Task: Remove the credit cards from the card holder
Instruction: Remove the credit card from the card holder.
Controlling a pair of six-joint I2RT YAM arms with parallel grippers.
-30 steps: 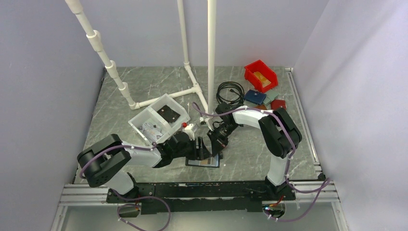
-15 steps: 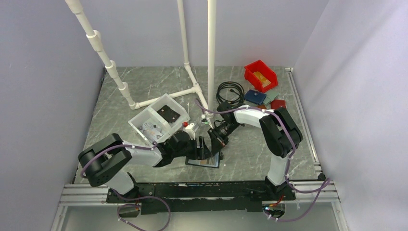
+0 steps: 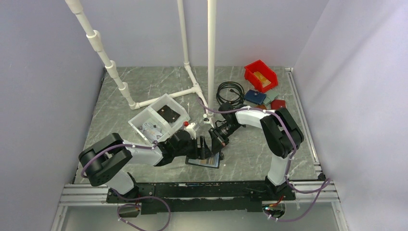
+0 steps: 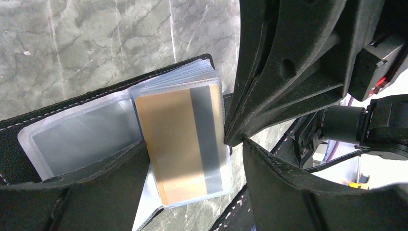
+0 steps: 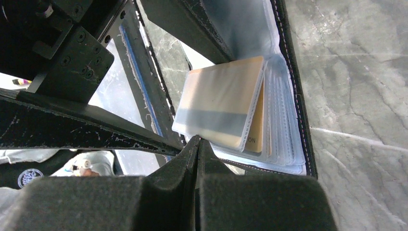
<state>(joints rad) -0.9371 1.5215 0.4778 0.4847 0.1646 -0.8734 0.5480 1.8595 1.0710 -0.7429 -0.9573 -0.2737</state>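
As left jaws spread wider over the card holder (image 4: 12, 144), right jaws stay closed at the gold card (image 4: 168, 144).

Surface (image 3: 144, 82): grey-green marbled slab, veined pale.

Near edge, centre: black card holder (image 3: 208, 162) lies open, clear sleeves partly raised.

Left of centre: white bin (image 3: 159, 118), set askew to the edges.

Far centre: white pipe frame (image 3: 166, 97), its feet resting on the slab.

Right of the frame: coiled black cable (image 3: 230, 91).

Far right corner: red bin (image 3: 260, 75); just beside it, a dark blue wallet (image 3: 254, 96) and a small red case (image 3: 278, 104).
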